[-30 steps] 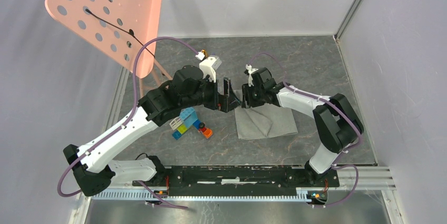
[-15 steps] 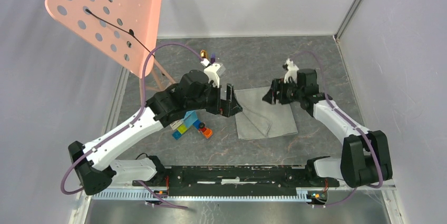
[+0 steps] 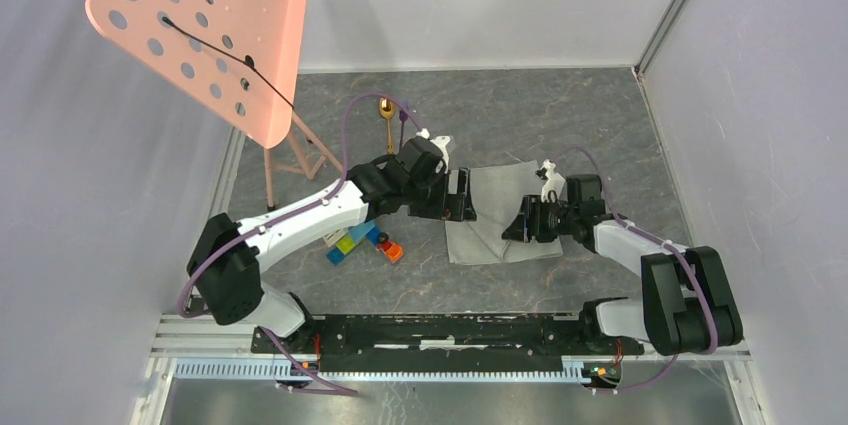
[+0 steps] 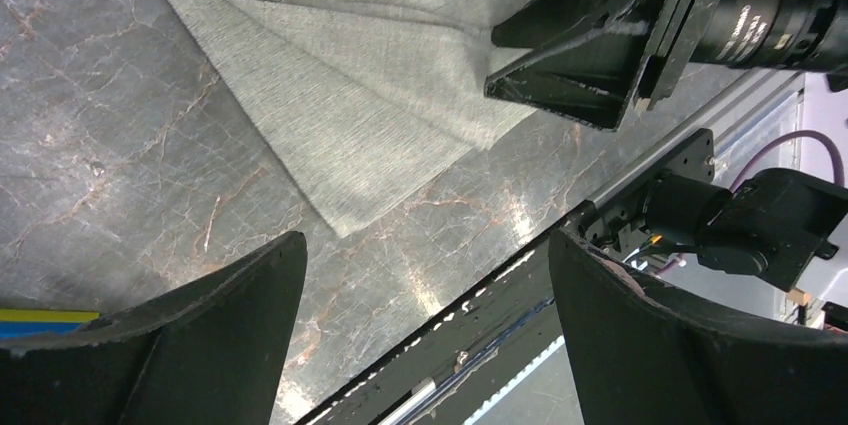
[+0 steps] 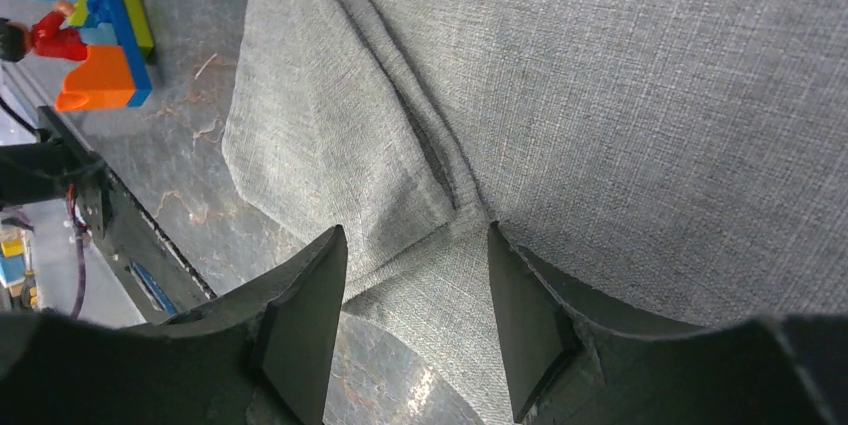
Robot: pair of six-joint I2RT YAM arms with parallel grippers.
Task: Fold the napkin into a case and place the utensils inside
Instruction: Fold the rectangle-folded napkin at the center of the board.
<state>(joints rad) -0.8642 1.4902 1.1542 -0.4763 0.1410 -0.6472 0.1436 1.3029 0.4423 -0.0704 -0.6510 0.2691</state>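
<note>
The grey-green napkin lies flat on the table as a broad folded patch with a diagonal flap; no case shows. My left gripper hovers open at its left edge, its jaws over bare table beside a cloth corner. My right gripper is low over the napkin's near part, open, its fingertips either side of a fold. In the left wrist view the right gripper sits on the napkin. The gold spoon and purple fork lie at the back.
Colourful toy blocks sit left of the napkin, also seen as blocks in the right wrist view. A pink perforated stand leans at the back left. The black rail runs along the near edge.
My left arm came down at the napkin's left edge, uncovering more of the spoon and fork. My right gripper left the napkin's far-left corner, swung right, then came down over its near part.
</note>
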